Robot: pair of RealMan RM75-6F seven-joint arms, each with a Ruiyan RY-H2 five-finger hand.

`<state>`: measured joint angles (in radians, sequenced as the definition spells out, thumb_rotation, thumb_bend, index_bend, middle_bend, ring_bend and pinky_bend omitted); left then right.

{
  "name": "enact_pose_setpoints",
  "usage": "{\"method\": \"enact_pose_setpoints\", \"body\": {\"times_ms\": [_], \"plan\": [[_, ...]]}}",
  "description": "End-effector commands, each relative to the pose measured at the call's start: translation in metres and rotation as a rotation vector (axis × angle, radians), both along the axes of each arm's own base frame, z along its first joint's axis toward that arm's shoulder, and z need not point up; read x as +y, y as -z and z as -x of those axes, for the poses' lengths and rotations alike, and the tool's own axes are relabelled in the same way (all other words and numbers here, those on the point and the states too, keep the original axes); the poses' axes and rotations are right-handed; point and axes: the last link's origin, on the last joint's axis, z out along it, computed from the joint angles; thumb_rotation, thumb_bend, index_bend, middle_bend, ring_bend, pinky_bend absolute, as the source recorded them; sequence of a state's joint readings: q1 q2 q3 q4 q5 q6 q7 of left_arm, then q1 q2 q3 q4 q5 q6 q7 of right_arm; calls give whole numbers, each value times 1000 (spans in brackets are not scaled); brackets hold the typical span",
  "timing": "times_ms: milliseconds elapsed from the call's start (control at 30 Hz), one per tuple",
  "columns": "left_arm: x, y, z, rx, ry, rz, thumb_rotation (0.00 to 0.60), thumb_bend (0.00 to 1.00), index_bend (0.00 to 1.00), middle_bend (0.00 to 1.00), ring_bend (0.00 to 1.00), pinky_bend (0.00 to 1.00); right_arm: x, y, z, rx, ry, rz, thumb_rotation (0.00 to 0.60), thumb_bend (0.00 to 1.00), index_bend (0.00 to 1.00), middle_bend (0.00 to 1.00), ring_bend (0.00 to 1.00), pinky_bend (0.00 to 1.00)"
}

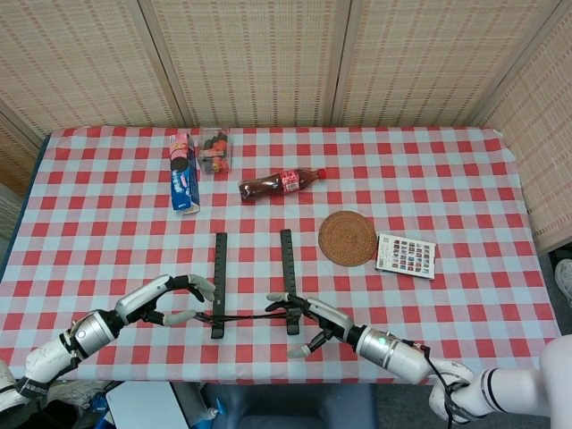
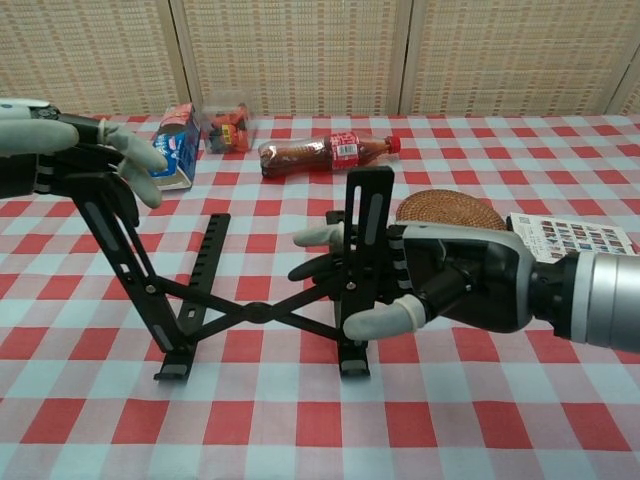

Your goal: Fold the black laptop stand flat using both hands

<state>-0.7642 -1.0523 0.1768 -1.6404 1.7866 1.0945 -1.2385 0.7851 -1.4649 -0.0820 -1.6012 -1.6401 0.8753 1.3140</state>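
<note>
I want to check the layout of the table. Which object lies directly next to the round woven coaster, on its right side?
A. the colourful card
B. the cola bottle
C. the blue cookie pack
A: the colourful card lies just right of the woven coaster.

Silver-sleeved arms, black-palmed left robot hand (image 2: 70, 160) and right robot hand (image 2: 430, 280), pale fingertips.
</note>
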Motion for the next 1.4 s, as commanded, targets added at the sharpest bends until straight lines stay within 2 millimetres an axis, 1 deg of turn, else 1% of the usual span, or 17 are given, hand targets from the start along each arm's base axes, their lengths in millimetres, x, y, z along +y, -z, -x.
{"method": "enact_pose_setpoints", "body": {"times_ms": [33,333,433,567,733,867,933,967,1000,1100,1167,1233,1400], "plan": [[0,0,0,0,0,0,286,241,265,340,336,256,2,-1,1,-5,7,-7,600,35,93,172,46,30],[0,1,1,4,-2,-1,289,241,265,340,336,256,6,-5,2,-43,66,-43,600,67,93,172,47,118],[0,1,2,8,-2,-3,288,241,265,340,336,257,7,-6,4,-35,69,-46,600,79,93,172,50,137],[-1,2,3,23,5,-7,290,241,265,340,336,256,5,-7,6,-22,57,-24,600,85,93,172,52,140],[1,3,8,77,55,-58,304,241,259,340,336,257,-3,-19,1,-19,7,67,600,88,93,172,52,140],[0,4,11,118,105,-98,325,241,253,340,335,256,-11,-37,-6,-38,-17,132,600,89,93,172,52,140],[-1,5,12,138,129,-110,346,241,251,340,332,256,-15,-49,-9,-43,-26,163,600,89,93,172,52,140],[-1,5,12,148,139,-114,367,241,250,340,330,256,-17,-53,-9,-42,-30,174,600,89,93,172,52,140],[-1,6,13,161,152,-122,422,241,249,340,328,256,-20,-59,-10,-37,-33,189,600,89,93,172,52,140],[-1,11,15,209,192,-149,529,241,247,340,322,256,-26,-71,-10,-23,-38,221,600,89,93,172,52,140],[-1,15,16,238,217,-173,576,241,248,340,319,256,-29,-78,-9,-23,-34,239,600,89,93,172,52,140],[-1,20,17,265,234,-202,597,241,252,340,319,256,-32,-87,-10,-30,-24,263,600,89,93,173,52,140],[0,34,20,326,249,-242,600,241,273,340,317,256,-37,-100,-6,-32,-2,305,600,89,93,172,52,140]]}}
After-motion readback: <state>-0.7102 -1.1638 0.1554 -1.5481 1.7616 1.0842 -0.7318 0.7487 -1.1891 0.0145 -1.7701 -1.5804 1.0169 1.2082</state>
